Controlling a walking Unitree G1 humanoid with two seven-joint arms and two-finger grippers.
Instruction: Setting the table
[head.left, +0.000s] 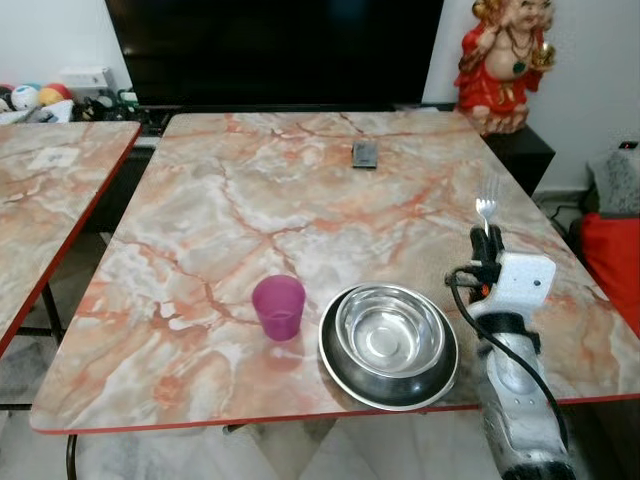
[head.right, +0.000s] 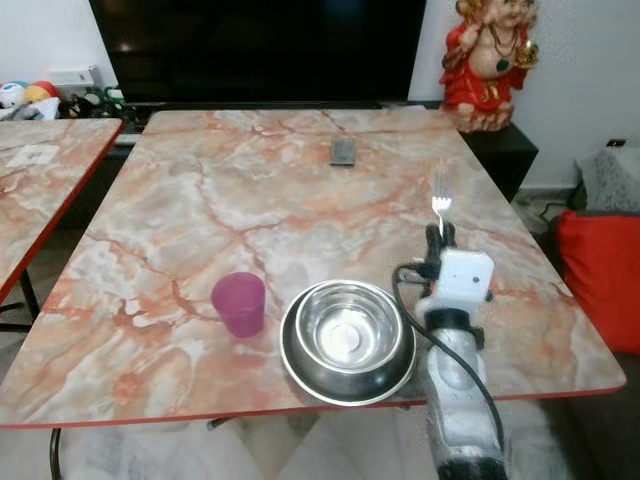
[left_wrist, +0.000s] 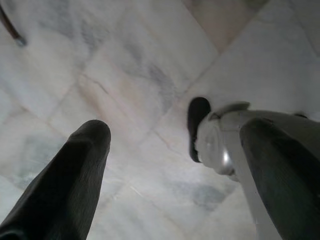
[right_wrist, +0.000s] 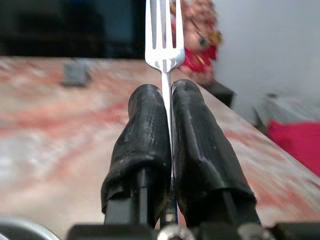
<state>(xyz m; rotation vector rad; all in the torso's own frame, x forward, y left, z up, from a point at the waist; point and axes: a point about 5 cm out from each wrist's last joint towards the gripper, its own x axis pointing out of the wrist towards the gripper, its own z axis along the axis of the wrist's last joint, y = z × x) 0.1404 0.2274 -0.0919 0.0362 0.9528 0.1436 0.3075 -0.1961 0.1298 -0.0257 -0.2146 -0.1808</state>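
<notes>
Right gripper (right_wrist: 167, 107) pinches fork (right_wrist: 163, 35) level, tines forward beyond fingertips.

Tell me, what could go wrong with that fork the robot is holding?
The right gripper pinches the fork only by its thin handle, tines forward, so it might slip or twist. The steel bowl and plate sit close beside the arm, near the table's edge; a bump could knock them off.

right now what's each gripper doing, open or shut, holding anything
Left gripper: open, black fingers apart, holding nothing, hanging over the pale marble floor.
Right gripper: shut on the silver metal fork, tines forward, above the marble table.
</notes>
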